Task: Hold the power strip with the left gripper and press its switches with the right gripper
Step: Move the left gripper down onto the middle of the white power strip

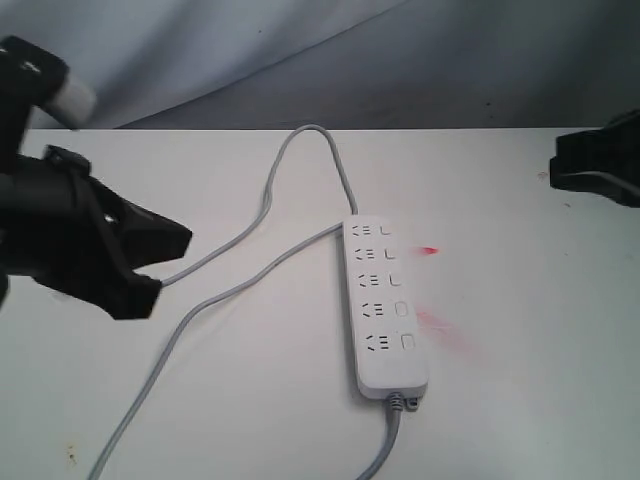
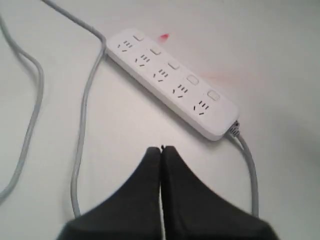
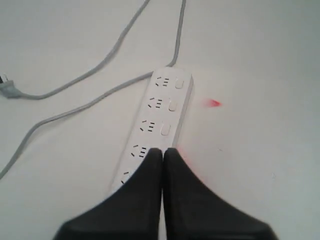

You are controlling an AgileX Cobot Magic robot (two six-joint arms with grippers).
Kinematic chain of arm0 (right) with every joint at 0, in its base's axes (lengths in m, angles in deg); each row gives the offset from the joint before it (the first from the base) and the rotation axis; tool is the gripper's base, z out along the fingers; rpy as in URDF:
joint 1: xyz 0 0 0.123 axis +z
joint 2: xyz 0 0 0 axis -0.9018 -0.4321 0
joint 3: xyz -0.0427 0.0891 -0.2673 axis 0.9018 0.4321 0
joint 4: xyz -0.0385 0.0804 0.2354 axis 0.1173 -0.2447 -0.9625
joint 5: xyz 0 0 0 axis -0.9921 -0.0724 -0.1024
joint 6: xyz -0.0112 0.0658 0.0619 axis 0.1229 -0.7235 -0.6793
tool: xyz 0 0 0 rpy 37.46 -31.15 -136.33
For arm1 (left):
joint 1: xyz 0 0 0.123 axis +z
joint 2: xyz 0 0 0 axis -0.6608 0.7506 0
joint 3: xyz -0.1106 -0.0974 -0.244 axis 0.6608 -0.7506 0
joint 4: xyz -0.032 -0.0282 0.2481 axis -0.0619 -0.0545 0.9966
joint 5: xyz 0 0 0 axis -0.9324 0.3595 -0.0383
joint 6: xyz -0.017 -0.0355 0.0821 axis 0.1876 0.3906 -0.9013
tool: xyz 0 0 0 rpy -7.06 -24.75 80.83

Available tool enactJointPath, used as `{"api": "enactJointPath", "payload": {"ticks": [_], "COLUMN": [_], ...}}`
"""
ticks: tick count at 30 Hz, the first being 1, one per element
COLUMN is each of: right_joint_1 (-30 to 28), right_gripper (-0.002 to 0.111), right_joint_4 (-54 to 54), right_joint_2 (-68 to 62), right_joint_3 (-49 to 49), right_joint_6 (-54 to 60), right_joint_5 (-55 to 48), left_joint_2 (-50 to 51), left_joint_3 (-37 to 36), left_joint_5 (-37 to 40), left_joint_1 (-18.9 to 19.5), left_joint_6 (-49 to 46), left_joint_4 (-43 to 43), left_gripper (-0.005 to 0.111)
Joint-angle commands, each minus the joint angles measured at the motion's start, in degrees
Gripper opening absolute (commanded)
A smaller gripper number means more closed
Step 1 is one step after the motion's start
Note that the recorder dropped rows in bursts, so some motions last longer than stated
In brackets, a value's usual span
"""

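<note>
The white power strip (image 1: pixel 385 305) lies flat on the white table, its grey cord (image 1: pixel 230 290) looping off to the left. Its switches (image 1: pixel 401 309) run along the strip's right side. My left gripper (image 1: pixel 160 255) hovers well left of the strip, apart from it. In the left wrist view this gripper (image 2: pixel 161 149) is shut and empty, short of the strip (image 2: pixel 170 82). My right gripper (image 1: pixel 598 168) sits at the far right edge, away from the strip. In the right wrist view it (image 3: pixel 163 150) is shut and empty, its fingers covering the near end of the strip (image 3: pixel 160 117).
Cord loops lie across the table left of the strip (image 2: pixel 82 120), and another run leaves the strip's near end (image 1: pixel 385 440). The plug (image 3: pixel 6 85) rests on the table. Red marks (image 1: pixel 428 250) stain the surface right of the strip. A grey backdrop (image 1: pixel 300 50) hangs behind.
</note>
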Motion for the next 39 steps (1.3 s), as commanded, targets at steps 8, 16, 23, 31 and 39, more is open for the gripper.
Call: {"api": "enactJointPath", "payload": {"ticks": [8, 16, 23, 31, 39], "right_joint_1": [0.15, 0.15, 0.15, 0.05, -0.06], "right_gripper": [0.0, 0.0, 0.0, 0.0, 0.0], "right_joint_4": [-1.44, -1.2, -0.83, 1.02, 0.86], "right_joint_2": [-19.65, -20.88, -20.88, -21.97, -30.37], "right_joint_3": [-7.25, -7.25, -7.25, -7.25, -11.64], "right_joint_6": [3.6, 3.84, 3.84, 3.0, 3.0], "right_joint_5": [-2.94, -1.72, -2.08, -1.65, -3.23], "left_joint_2": [10.08, 16.8, 23.24, 26.56, 33.24], "left_joint_3": [0.21, 0.21, 0.21, 0.44, 8.98], "left_joint_5": [-14.6, -20.0, -22.25, -26.07, -21.18], "left_joint_1": [-15.25, -20.3, -20.72, -20.72, -20.72], "left_joint_6": [-8.45, -9.88, -9.88, -9.88, -9.86], "left_joint_4": [7.22, 7.22, 7.22, 7.22, 6.96], "left_gripper": [0.0, 0.0, 0.0, 0.0, 0.0]}}
